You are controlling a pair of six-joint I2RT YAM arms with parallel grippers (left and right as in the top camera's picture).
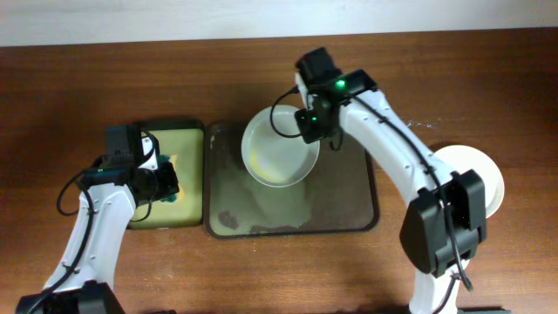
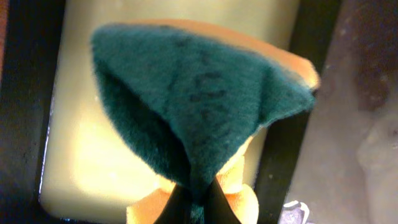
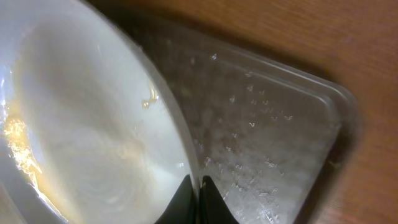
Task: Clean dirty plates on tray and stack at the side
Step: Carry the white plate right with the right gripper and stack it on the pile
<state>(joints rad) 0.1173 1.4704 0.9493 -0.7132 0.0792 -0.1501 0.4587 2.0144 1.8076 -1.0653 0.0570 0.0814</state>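
Right wrist: right gripper (image 3: 198, 182) pinches the plate (image 3: 81, 124) at its rim. Plate likely rigid, light, wet-slick; hold at the rim. Left gripper (image 2: 198, 190) pinches the soft sponge (image 2: 199, 93).

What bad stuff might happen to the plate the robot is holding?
The right fingers pinch the plate only at its thin rim, so it may slip and drop onto the tray. The sponge is pinched folded in the left fingers, so scrubbing might miss the yellow smears or push the plate loose.

glossy white plate (image 3: 81, 143), fuzzy green sponge (image 2: 199, 93)
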